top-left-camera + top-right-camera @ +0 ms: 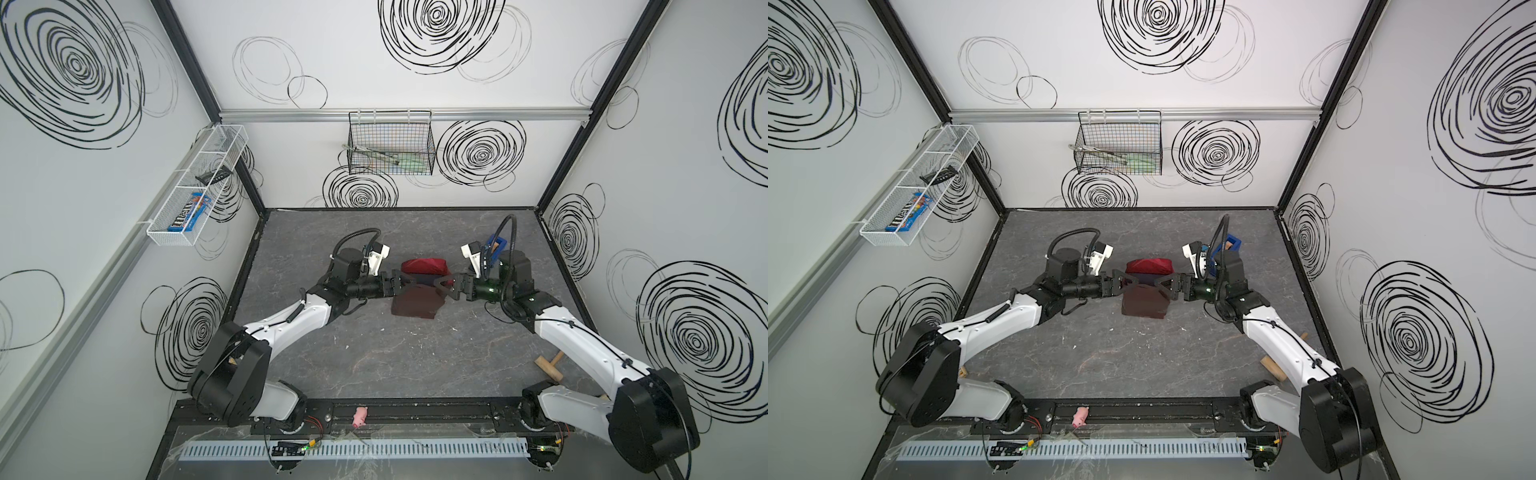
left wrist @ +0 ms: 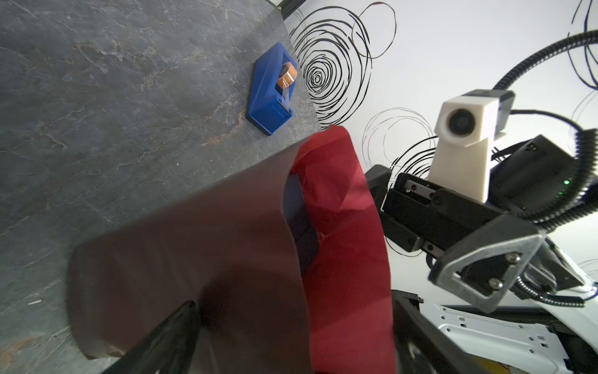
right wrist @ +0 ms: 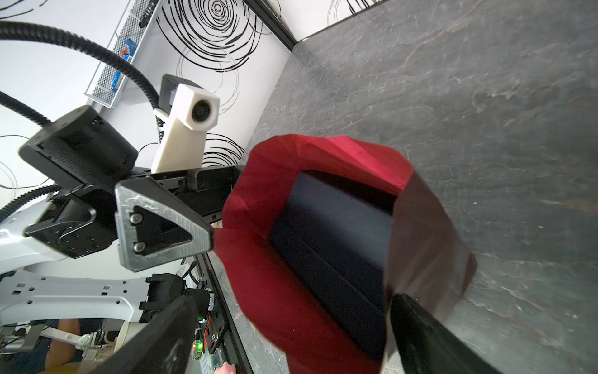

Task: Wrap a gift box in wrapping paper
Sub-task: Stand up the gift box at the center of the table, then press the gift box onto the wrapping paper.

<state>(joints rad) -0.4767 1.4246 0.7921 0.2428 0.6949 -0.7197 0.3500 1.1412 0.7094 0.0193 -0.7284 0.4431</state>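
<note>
My arms reach inward, facing each other; left gripper point(image 1: 404, 280) and right gripper point(image 1: 444, 286) gape wide, wrapping paper point(image 1: 415, 305) and gift box point(image 3: 336, 233) between them.

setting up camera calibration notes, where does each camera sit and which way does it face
Both top views: overhead by the arm bases, looking down on the grey marbled tabletop; both arms, left gripper and right gripper flanking the creased red wrapping paper.
Left wrist: on the left arm, facing the right gripper and bright-blue plastic tape dispenser; own fingers show.
Right wrist: on the right arm, facing the left gripper and dark navy-blue cardboard gift box; own fingers show.
Shared: both wrist views see the paper.
</note>
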